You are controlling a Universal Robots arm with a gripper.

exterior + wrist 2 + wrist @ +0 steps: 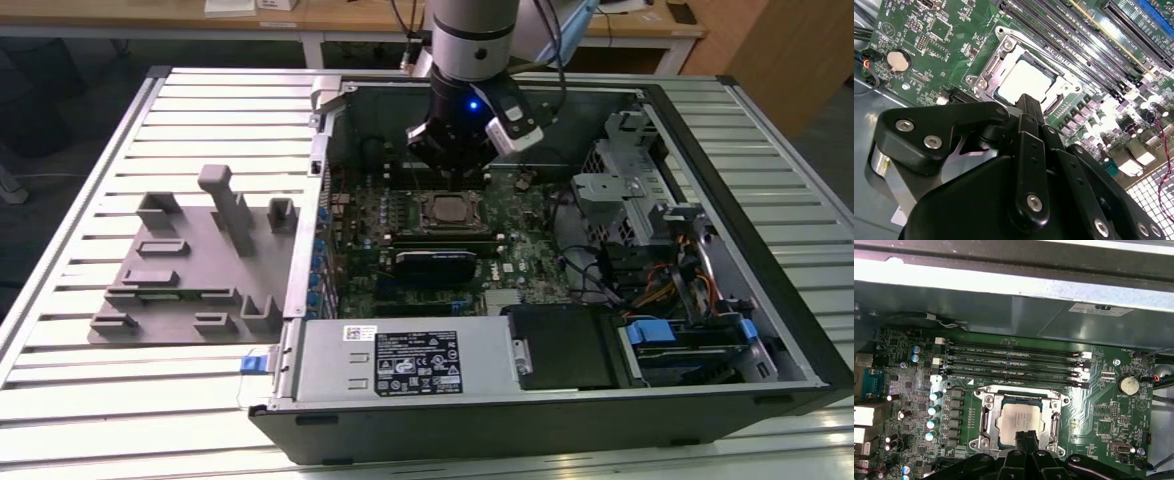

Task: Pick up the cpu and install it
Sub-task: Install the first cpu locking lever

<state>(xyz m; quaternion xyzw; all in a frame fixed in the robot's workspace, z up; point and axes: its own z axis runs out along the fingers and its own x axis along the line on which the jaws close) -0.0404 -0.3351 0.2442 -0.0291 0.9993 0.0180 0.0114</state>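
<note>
The cpu (1018, 419) lies flat inside the metal socket frame (985, 415) on the green motherboard, its silver top facing up. In the second wrist view the cpu (1024, 80) shows just past the black fingertips. My gripper (1026, 436) hangs over the cpu, its two fingers pressed together with nothing between them. In the exterior view the gripper (450, 180) reaches down into the open computer case, just above the cpu (451, 212). Whether the fingertips touch the chip is unclear.
The open computer case (310, 200) lies on a slatted metal table. A grey fixture block (187, 260) stands at the exterior view's left. Memory slots (1014, 365) run beside the socket. A power supply (400, 362), drive cages and cables (641, 270) crowd the case's other parts.
</note>
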